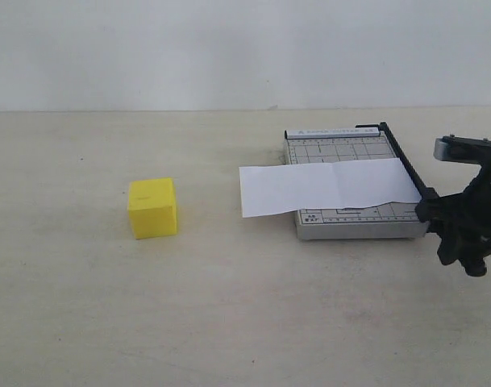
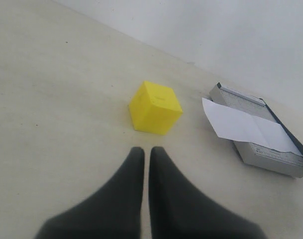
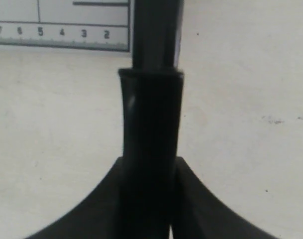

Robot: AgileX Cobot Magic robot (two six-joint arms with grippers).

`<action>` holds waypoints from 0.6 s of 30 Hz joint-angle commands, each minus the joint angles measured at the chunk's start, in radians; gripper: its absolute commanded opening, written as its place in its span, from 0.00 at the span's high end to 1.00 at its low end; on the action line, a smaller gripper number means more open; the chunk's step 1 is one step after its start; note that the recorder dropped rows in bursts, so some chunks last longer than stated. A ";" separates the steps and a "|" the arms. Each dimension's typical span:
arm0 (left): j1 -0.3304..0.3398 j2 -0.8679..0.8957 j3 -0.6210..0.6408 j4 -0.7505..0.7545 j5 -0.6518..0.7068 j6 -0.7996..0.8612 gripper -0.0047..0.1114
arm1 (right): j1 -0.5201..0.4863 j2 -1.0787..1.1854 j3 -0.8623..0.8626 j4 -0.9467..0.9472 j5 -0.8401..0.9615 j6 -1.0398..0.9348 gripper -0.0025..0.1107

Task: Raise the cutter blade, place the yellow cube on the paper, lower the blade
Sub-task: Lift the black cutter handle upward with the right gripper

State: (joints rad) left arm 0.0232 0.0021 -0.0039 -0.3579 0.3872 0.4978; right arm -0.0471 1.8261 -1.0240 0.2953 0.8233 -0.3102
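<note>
The yellow cube (image 1: 152,207) rests on the table, well left of the paper trimmer. In the left wrist view the cube (image 2: 155,108) lies a short way beyond my left gripper (image 2: 147,151), whose fingers are shut with nothing between them. The paper (image 1: 326,187) lies across the grey base (image 1: 342,147) and overhangs its left side. The cutter blade (image 1: 402,161) lies flat along the base's right edge. My right gripper (image 1: 430,211) is shut on the blade's thick black handle (image 3: 152,114) at its near end, with a finger on each side (image 3: 150,164).
The tan table runs wide around the cube and in front of the trimmer. A white wall stands behind. The base's ruler markings (image 3: 61,20) show beside the handle. My left arm is outside the exterior view.
</note>
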 commanded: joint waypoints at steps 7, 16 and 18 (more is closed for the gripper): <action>0.002 -0.002 0.004 -0.002 0.003 -0.008 0.92 | -0.001 0.000 0.001 0.012 0.008 -0.029 0.98; 0.002 -0.002 0.004 -0.002 0.001 -0.008 0.92 | -0.001 -0.128 0.001 0.014 -0.056 -0.040 0.98; 0.002 -0.002 0.004 -0.002 0.001 -0.008 0.92 | -0.001 -0.156 0.001 0.014 -0.063 -0.049 0.98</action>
State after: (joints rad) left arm 0.0232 0.0021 -0.0039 -0.3579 0.3888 0.4978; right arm -0.0471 1.7344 -1.0112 0.3112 0.8061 -0.3125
